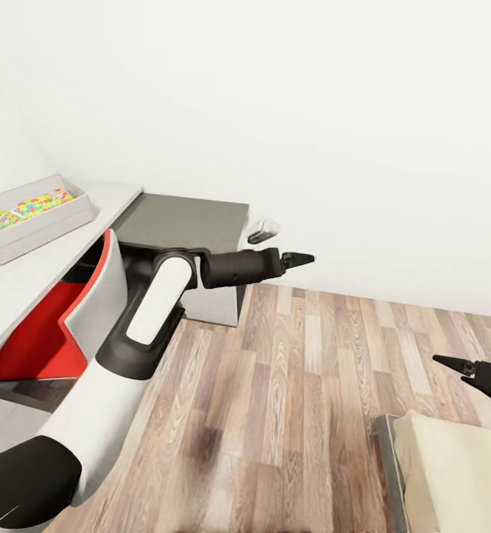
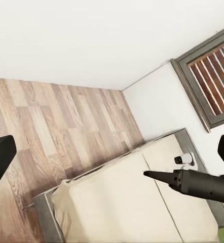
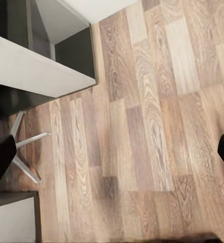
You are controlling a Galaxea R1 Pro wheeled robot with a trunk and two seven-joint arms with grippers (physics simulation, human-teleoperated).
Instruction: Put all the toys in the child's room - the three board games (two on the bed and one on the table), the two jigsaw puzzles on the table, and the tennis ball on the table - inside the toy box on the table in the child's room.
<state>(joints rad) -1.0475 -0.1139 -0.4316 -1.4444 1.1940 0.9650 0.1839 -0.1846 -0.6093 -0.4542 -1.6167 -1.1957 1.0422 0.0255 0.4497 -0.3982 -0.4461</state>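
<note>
Head view: toy box (image 1: pixel 49 222) on table (image 1: pixel 23 277) holds jigsaw puzzles (image 1: pixel 23 209).

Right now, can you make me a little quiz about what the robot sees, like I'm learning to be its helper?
1. True or false: the toy box on the table has colourful jigsaw puzzles in it.
2. What is the floor made of? A) carpet B) wood planks C) tiles
3. Fill in: the chair tucked by the table has a ____ seat.

Key: 1 true. 2 B. 3 red.

Bonus fact: the left gripper and the right gripper both carry nothing, and a corner of the bed shows near the right one.
</note>
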